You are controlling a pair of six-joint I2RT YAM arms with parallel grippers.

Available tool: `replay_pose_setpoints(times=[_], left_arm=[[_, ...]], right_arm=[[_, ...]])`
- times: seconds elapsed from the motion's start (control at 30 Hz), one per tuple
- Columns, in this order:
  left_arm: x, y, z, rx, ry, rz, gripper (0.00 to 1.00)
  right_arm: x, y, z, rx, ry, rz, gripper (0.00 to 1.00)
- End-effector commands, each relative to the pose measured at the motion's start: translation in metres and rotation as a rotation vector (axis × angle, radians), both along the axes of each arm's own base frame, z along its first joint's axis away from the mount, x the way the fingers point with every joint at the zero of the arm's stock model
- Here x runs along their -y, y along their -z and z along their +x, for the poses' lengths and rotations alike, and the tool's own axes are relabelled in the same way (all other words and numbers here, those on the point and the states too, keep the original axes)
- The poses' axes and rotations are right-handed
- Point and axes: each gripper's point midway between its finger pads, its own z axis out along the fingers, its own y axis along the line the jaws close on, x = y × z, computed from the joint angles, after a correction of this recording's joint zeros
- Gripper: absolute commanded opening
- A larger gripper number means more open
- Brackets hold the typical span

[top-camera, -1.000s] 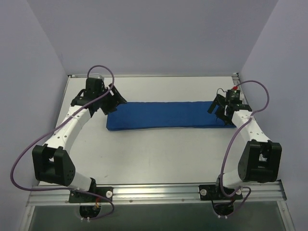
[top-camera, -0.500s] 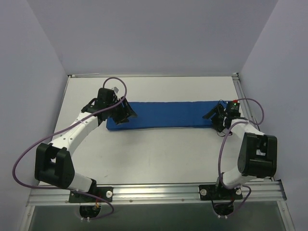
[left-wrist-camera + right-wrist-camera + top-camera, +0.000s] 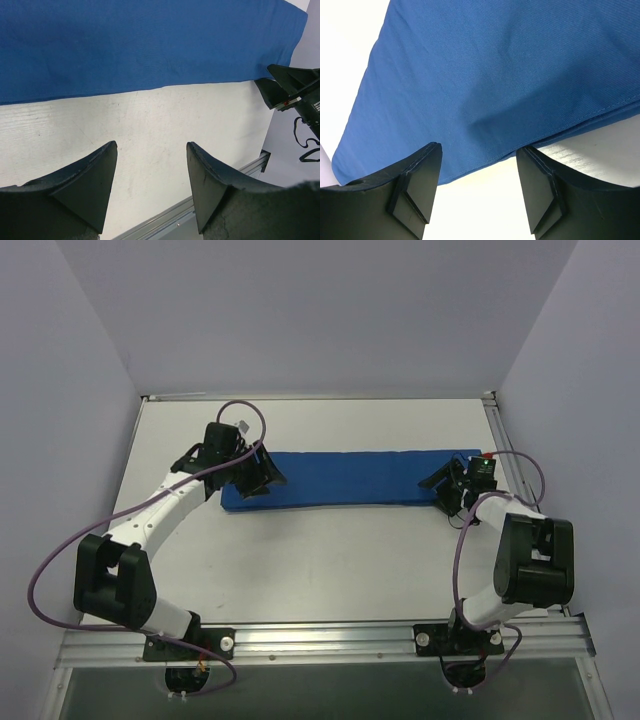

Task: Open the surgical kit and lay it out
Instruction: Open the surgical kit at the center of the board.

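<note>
The surgical kit (image 3: 350, 478) lies folded as a long, flat royal-blue strip across the white table (image 3: 330, 550), running from 9 to 3 o'clock. Its cloth is a fine woven twill with a stitched hem. The left gripper (image 3: 262, 478) sits at the 9 o'clock end, its black wedge fingers (image 3: 90, 175) spread over bare, faintly scuffed tabletop. The right gripper (image 3: 480, 147) at the 3 o'clock end is spread too, the hem just beyond its tips, nothing clamped.
</note>
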Motion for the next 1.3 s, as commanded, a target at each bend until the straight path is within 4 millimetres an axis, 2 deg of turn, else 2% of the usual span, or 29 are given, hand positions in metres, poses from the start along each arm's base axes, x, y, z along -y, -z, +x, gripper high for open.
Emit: replay_pose_setpoints(times=[0.0, 0.27, 0.33, 0.63, 0.67, 0.8, 0.9, 1.03, 1.27], left_arm=[[0.006, -0.025, 0.016, 0.091, 0.020, -0.027, 0.66], [0.005, -0.022, 0.013, 0.085, 0.025, -0.021, 0.66], [0.005, -0.022, 0.012, 0.084, 0.025, -0.020, 0.66], [-0.002, -0.024, 0.009, 0.088, 0.004, 0.005, 0.65], [-0.004, -0.021, 0.008, 0.082, -0.004, 0.007, 0.65], [-0.006, -0.011, 0.004, 0.060, -0.027, 0.003, 0.65], [-0.006, -0.003, 0.001, 0.036, -0.045, -0.006, 0.66], [-0.003, 0.009, 0.000, 0.004, -0.052, -0.025, 0.68], [0.005, 0.033, 0.000, -0.073, -0.064, -0.058, 0.71]], right_arm=[[0.004, -0.008, 0.011, 0.041, 0.016, 0.006, 0.61], [0.004, -0.004, 0.018, 0.055, 0.050, 0.042, 0.60], [0.002, -0.003, 0.016, 0.056, 0.084, 0.068, 0.56], [0.003, -0.023, 0.023, 0.144, 0.191, 0.149, 0.33], [0.003, -0.025, 0.023, 0.148, 0.192, 0.152, 0.28], [-0.001, -0.038, 0.026, 0.179, 0.194, 0.182, 0.18], [-0.001, -0.049, 0.029, 0.200, 0.192, 0.184, 0.16], [-0.002, -0.050, 0.030, 0.194, 0.186, 0.181, 0.14], [-0.005, -0.043, 0.032, 0.184, 0.179, 0.202, 0.02]])
